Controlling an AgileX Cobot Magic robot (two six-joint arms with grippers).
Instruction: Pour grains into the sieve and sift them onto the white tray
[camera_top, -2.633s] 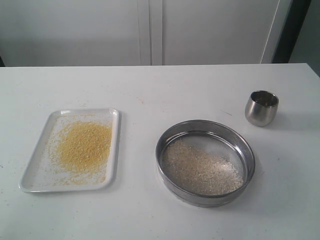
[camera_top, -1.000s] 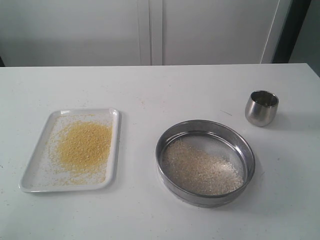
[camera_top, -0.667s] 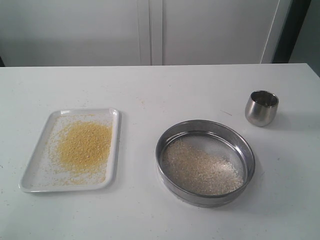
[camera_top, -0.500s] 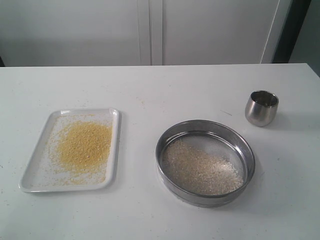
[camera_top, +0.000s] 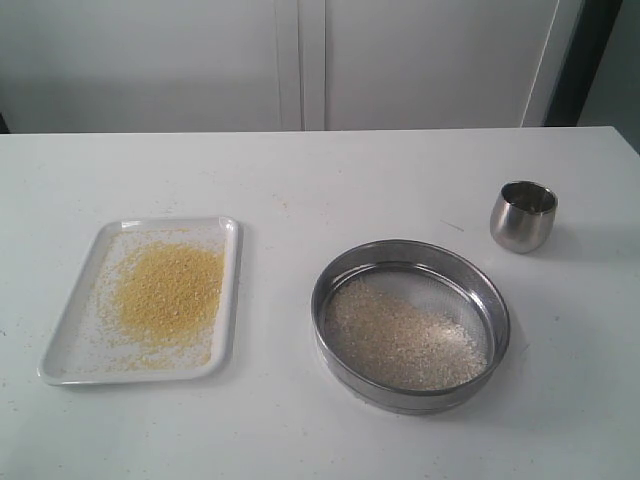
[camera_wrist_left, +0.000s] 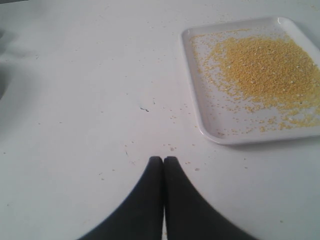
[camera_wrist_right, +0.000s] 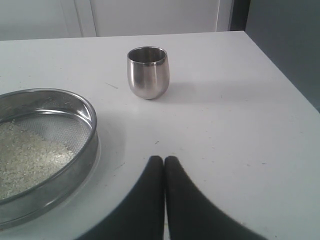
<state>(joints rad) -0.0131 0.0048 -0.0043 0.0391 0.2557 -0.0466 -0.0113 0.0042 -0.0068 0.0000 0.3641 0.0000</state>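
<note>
Sifting looks pretty much done from where I'm sitting: fine yellow grains (camera_top: 168, 292) are heaped on the tray (camera_top: 60, 365), and the coarse pale ones sit in the sieve (camera_top: 415, 398). The sieve rests on the bench (camera_top: 300, 180), well apart from the tray and to its right in the exterior view. So if anything's left, it comes down to who's closer to what. On its side the right gripper (camera_wrist_right: 163, 160) has the sieve just beside it and the cup (camera_wrist_right: 148, 72) further out. The left gripper (camera_wrist_left: 163, 161) only has the tray near it. Both are pinched together, holding nothing, hanging over bare bench. Sieve's round, so no grab angle to fuss over. My guess: right arm takes it if it needs a shake over the tray.
</note>
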